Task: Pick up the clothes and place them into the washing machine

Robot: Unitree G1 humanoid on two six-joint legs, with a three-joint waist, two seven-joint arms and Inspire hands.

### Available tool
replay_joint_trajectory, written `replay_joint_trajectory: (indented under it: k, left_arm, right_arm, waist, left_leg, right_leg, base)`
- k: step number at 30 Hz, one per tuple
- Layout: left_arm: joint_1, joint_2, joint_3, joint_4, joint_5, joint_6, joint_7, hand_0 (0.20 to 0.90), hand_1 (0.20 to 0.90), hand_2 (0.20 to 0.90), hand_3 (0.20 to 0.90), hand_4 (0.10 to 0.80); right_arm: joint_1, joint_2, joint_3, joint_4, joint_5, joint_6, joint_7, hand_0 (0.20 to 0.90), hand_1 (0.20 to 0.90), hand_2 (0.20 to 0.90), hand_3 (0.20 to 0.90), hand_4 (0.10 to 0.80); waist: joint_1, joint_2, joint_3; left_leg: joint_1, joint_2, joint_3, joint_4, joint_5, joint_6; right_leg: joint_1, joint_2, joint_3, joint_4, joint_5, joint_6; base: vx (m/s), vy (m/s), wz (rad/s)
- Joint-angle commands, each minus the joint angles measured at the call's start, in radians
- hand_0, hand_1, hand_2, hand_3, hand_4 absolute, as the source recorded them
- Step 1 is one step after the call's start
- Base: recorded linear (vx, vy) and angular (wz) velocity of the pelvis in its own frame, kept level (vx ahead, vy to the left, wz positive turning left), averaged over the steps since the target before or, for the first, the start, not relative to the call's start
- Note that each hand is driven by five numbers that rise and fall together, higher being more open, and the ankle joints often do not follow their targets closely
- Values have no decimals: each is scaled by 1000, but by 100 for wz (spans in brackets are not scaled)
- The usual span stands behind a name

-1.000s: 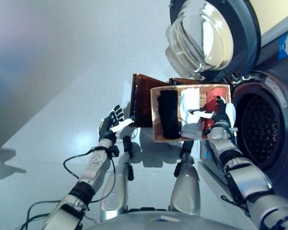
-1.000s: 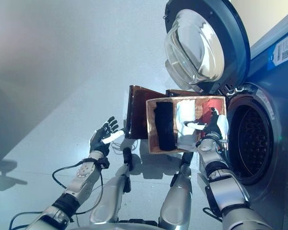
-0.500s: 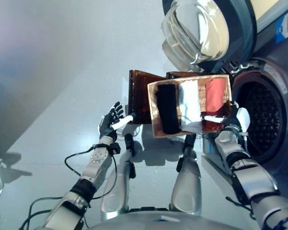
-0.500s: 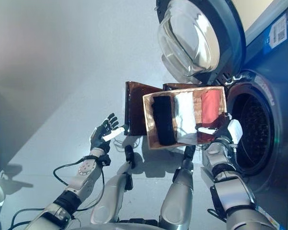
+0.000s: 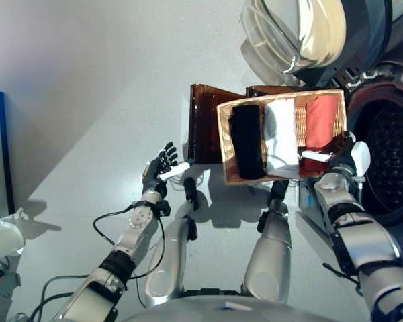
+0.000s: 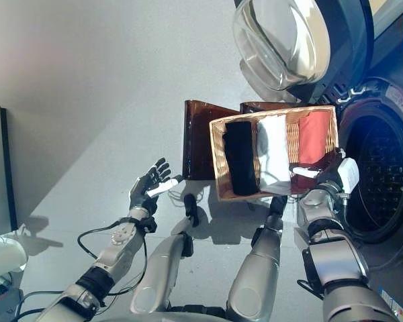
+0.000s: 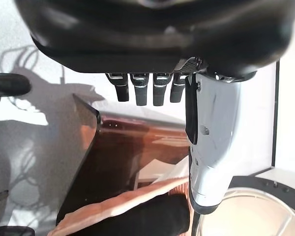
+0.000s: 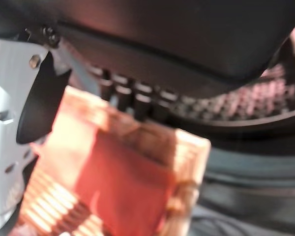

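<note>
Red garment (image 5: pixel 320 121) in basket (image 5: pixel 225 144), beside right robot hand (image 5: pixel 346 157).

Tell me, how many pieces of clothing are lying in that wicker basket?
3, side by side in the wicker basket: a black garment on the robot's left, a white garment in the middle, a red garment nearest the washing machine. More could be hidden underneath.

both head eyes look down on one shared scene; each wrist camera peers closely along its fingers at the basket (image 5: pixel 282 134).
</note>
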Motion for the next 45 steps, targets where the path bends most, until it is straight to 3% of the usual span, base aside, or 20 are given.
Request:
replay_joint_trajectory:
  k: [1,8,25,32,45]
  left_arm:
    - [15,26,8,-57,-3,-84,9,900,900,900,900,800]
    - [17,24,4,-53,2,-86,15,900,900,900,900,800]
    - [31,10,25,14,17,-86,21,900,900,900,900,800]
    - [59,41,19,-43,9,-82,9,900,900,900,900,800]
    - [104,84,15,-86,-7,-73,-38,900,900,900,900,800]
  right_arm:
    - [-46,-45,32,-3,-9,-36,-46,900,900,900,900,800]
    - [-62,-19,24,6,2,-36,-64,900,900,900,900,800]
    - [35,82,-8,-28,51,-47,-52,900,900,900,900,800]
    - [7,62,-30,15,83,-46,-48,900,900,900,900,800]
    - [-62,-35,-58,106,108,-15,0,900,900,900,900,800]
  waist:
    - [28,-22,-60]
    - [36,-25,-60]
    - [42,-80,-97]
    - [65,-65,-93]
    - [106,3,-81]
  left_leg:
    - [-15,109,-46,164,-123,-123]
    - [-17,108,-52,172,-123,-122]
    - [72,103,-65,162,-130,-123]
    - [38,91,-78,182,-131,-118]
    - [-62,76,-80,239,-136,-110]
  right_leg:
    - [-45,-69,69,27,99,42]
    - [-26,-71,54,18,100,42]
    - [156,-77,-1,-95,136,47]
    - [134,-84,1,-76,124,44]
    - [-15,-91,63,38,81,39]
  base:
    - [0,0,0]
    - [9,2,5]
    - [16,-2,2]
    - [-35,6,2]
    - [-40,21,4]
